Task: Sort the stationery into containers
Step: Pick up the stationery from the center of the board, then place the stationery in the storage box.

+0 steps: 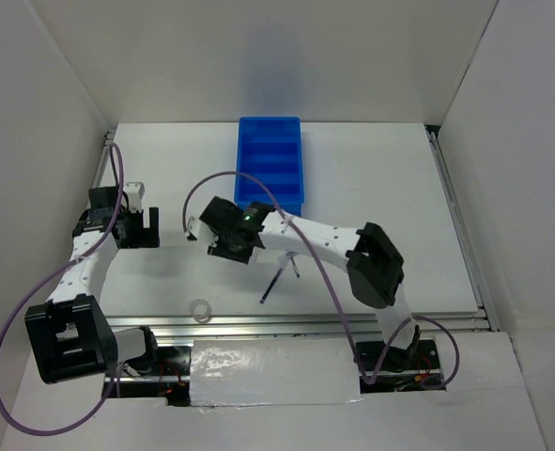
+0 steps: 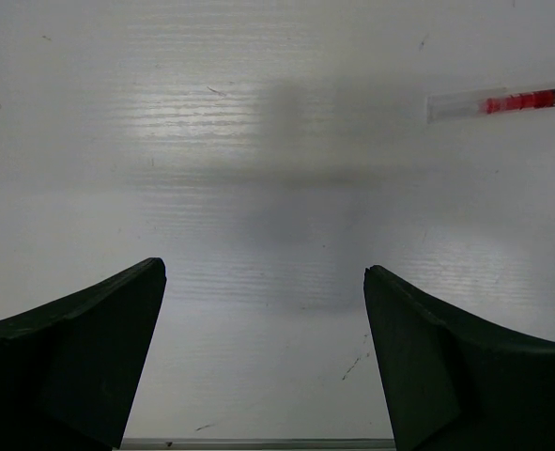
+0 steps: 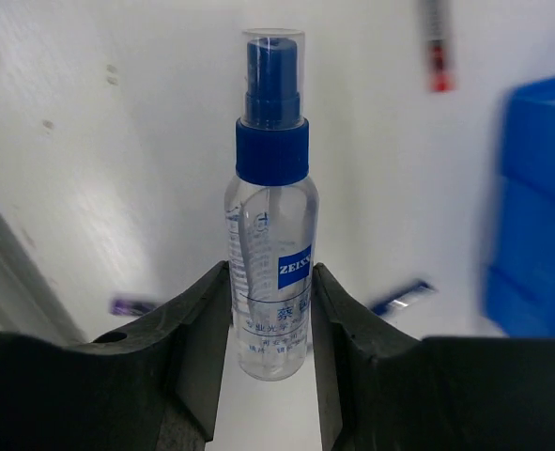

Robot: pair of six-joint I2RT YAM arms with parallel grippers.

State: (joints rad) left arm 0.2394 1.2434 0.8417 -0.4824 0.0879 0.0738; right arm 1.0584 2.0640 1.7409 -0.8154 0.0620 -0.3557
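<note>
At the centre of the right wrist frame, the bottle (image 3: 272, 235) is clamped low on its clear round body by the right gripper (image 3: 269, 282). It is probably light, stiff, smooth plastic, likely slippery, and its capped top seems the weaker hold. The blue tray (image 3: 540, 188) sits at right. The left gripper (image 2: 263, 282) gapes, empty.

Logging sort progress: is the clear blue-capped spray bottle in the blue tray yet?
Out. The clear blue-capped spray bottle is clamped in the right gripper, outside the bright blue plastic tray.
</note>
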